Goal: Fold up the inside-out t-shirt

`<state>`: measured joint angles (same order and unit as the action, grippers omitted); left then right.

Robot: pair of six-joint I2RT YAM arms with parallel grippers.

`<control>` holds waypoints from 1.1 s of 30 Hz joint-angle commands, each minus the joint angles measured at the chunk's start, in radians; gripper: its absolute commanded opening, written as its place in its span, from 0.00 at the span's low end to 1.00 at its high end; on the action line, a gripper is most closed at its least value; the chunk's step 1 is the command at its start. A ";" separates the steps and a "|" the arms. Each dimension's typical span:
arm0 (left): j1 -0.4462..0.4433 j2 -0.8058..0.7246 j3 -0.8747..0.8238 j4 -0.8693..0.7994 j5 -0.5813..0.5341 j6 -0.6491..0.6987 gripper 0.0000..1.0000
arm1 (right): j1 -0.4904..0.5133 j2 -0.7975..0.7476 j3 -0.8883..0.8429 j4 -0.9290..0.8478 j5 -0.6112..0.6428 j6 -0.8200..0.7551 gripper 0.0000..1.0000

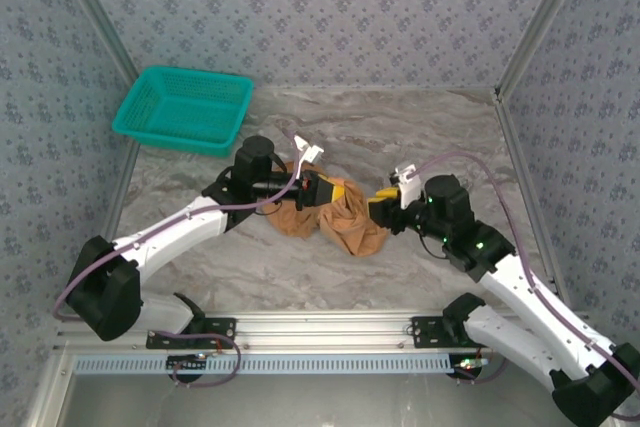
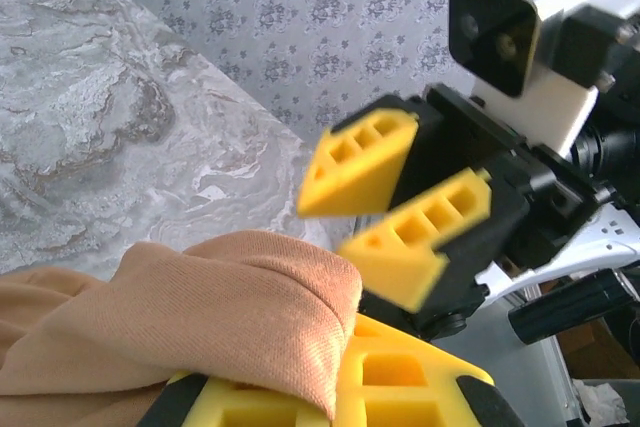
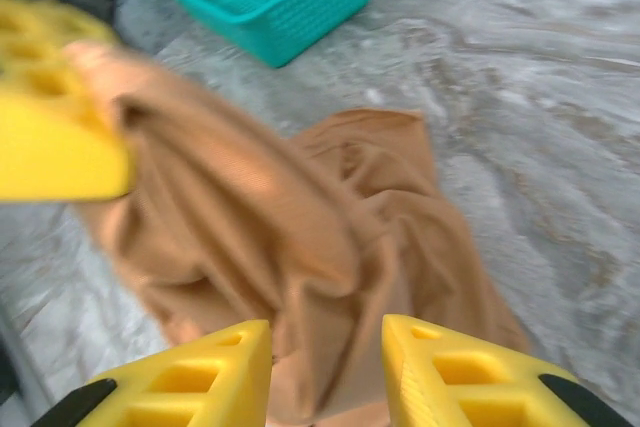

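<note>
T-shirt (image 1: 340, 219): crumpled, middle of table (image 1: 430, 132)
Left gripper (image 1: 318, 190): clamped on T-shirt's left fold
Right gripper (image 3: 327, 335): jaws parted, holding nothing

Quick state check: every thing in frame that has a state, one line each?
t-shirt: crumpled heap, not yet folded, one bunch pinched up.
left pincer: shut on the t-shirt.
right pincer: open, holding nothing, facing the cloth.
basket: upright, empty, apart from the t-shirt.

Left claw (image 1: 324, 190) pinched shut; right claw (image 3: 327, 359) stands parted.
</note>
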<state>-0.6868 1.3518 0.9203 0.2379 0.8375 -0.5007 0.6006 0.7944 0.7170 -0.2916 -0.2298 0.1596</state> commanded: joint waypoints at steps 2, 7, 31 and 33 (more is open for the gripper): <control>0.006 -0.020 -0.003 0.028 0.003 -0.010 0.00 | 0.020 0.075 -0.023 0.055 -0.037 -0.039 0.40; 0.005 -0.032 -0.006 0.013 -0.003 0.005 0.00 | 0.021 0.172 -0.004 0.110 -0.048 -0.043 0.43; 0.128 -0.022 -0.046 -0.036 -0.162 -0.045 0.05 | -0.196 0.091 -0.213 0.730 -0.636 0.407 0.00; 0.127 -0.008 -0.025 -0.075 -0.213 -0.036 0.13 | -0.196 0.110 -0.226 0.840 -0.647 0.462 0.00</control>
<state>-0.5629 1.3273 0.8658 0.2115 0.7021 -0.5396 0.4114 0.8906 0.5163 0.3153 -0.7662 0.4660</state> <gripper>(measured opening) 0.114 0.062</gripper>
